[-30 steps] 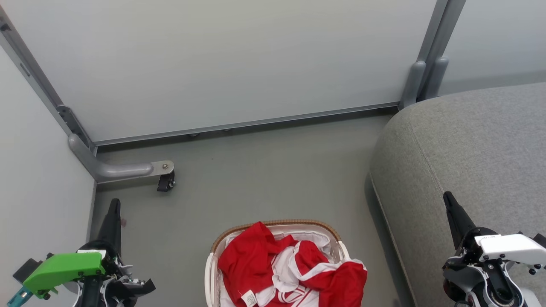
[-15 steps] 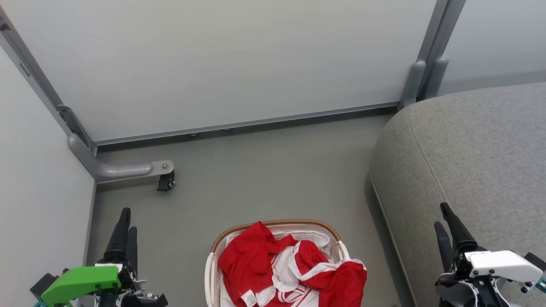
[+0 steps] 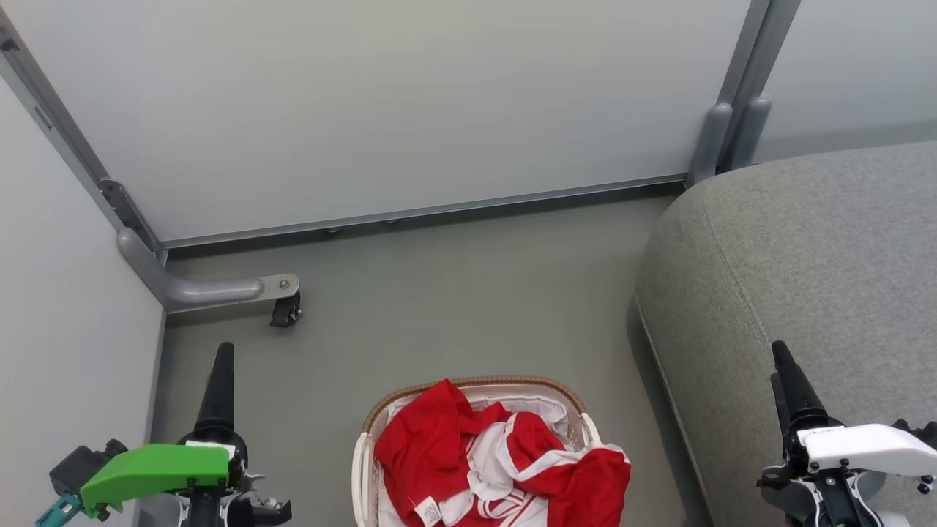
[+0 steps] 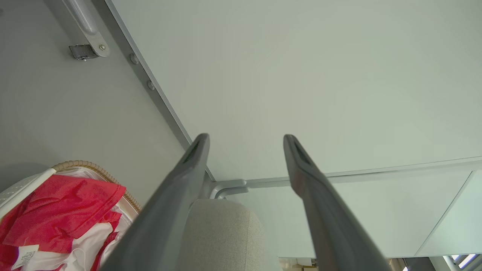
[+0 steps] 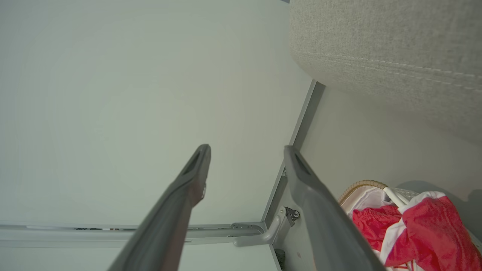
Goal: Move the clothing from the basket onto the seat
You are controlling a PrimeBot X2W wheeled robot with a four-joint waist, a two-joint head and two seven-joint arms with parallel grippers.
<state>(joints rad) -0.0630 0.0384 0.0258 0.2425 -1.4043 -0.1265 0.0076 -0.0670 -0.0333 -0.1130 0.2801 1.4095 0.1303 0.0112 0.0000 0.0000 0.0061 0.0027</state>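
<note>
The clothing (image 3: 439,446), a heap of red and white garments, fills the basket (image 3: 476,381), a white basket with a brown woven rim on the floor at the bottom centre. The grey seat (image 3: 805,256) rises just to its right. My left gripper (image 3: 223,355) hovers left of the basket, open and holding nothing. My right gripper (image 3: 777,359) hangs over the seat's front, open too. In the left wrist view the left gripper (image 4: 245,140) stands wide, with the clothing (image 4: 56,203), basket (image 4: 86,165) and seat (image 4: 222,233) below. The right gripper (image 5: 246,148) is spread, with the clothing (image 5: 425,226), basket (image 5: 357,186) and seat (image 5: 376,45) beside it.
Pale partition panels (image 3: 381,102) close off the back and the left side. A grey metal foot with a black caster (image 3: 284,307) juts onto the grey floor (image 3: 454,293) at the left. A grey post (image 3: 721,139) stands at the seat's far corner.
Both grippers have gone from shut to open. The left gripper has shifted a little to the right, toward the basket; the right one has edged slightly right and down.
</note>
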